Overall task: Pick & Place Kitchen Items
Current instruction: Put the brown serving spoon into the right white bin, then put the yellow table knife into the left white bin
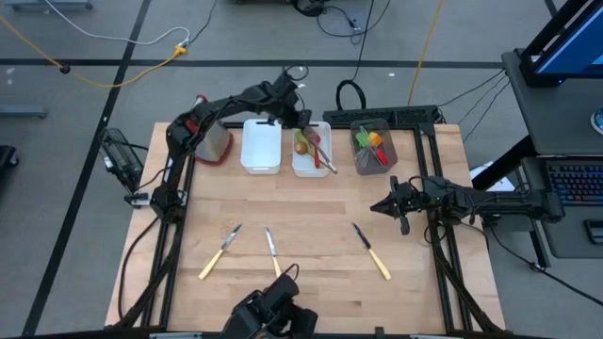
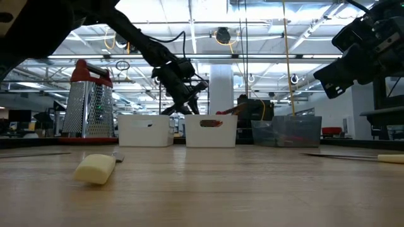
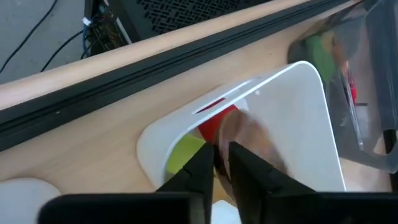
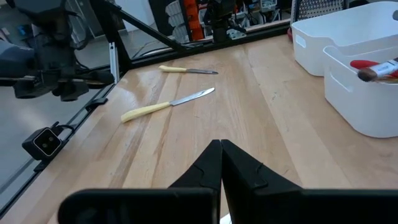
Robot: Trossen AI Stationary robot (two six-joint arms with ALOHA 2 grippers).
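Note:
My left gripper (image 1: 301, 121) hangs over the far end of the right-hand white tray (image 1: 323, 169), fingers a narrow gap apart (image 3: 222, 158). In the tray lie a red utensil (image 3: 214, 121), a yellow-green one (image 3: 183, 152) and a wooden handle (image 1: 320, 153). A blurred brown thing (image 3: 245, 137) shows just past the fingertips. Three cream-handled knives (image 1: 220, 252) (image 1: 272, 249) (image 1: 371, 250) lie flat on the near half of the table. My right gripper (image 1: 386, 207) is shut and empty (image 4: 221, 149), above the table right of centre. My left gripper stands from above over the tray's far end. I cannot tell whether its fingers touch the blurred brown thing (image 3: 239, 127) beyond their tips.
An empty white tray (image 1: 262, 147) stands left of the filled one. A red-topped metal grater (image 1: 215, 141) stands at the far left. A clear grey tray (image 1: 360, 162) at the far right holds green, orange and red utensils. A black rail (image 1: 396, 115) runs along the far edge.

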